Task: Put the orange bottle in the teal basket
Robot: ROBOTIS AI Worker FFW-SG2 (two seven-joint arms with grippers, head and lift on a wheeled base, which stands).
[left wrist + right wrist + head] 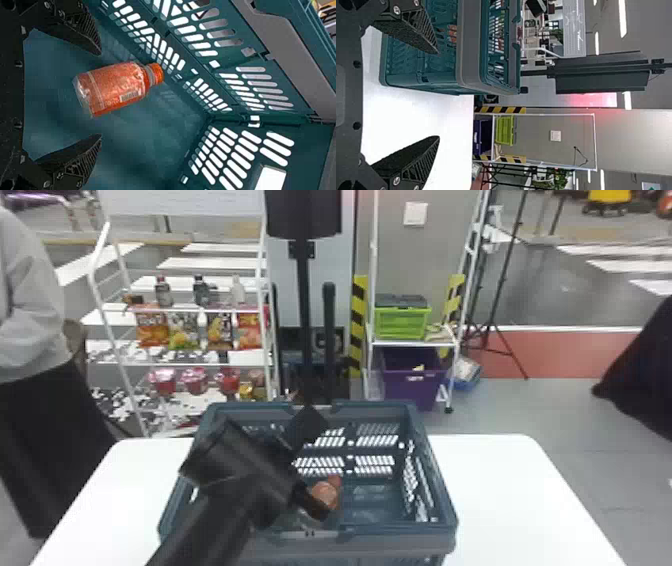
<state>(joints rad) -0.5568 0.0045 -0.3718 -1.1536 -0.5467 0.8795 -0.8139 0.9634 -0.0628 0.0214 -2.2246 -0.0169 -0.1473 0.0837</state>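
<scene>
White tabletop [505, 485] spreads to both sides of the basket [395, 535], and beyond it are a snack rack [180, 364], a green crate [402, 324] and a purple bin [410, 392].

The orange bottle [115, 89] is inside the basket, apparently on its side on the basket's floor, its cap [157, 73] towards a slotted wall. The placing looks done, so what seems left is to bring the left arm [220, 500] out of the basket cleanly.

The likeliest trouble is in that exit. If the left gripper [100, 95] swings sideways before it rises, a finger could nudge the bottle and roll it against the wall. If the fingers close too soon, they could pinch the bottle and carry it up again. A fingertip could also snag in the wall slots, or the forearm could knock the basket's rim, since the arm leans in over it; either might drag the basket along the table.

The left gripper's fingers stand wide apart, one on each side of the bottle, with a gap showing between each finger and the plastic; they hold nothing. The right gripper [438, 95] waits outside the basket, off its right side, over the table. Its fingers are widely spread too, with nothing between them and no contact with the basket that I can make out.
</scene>
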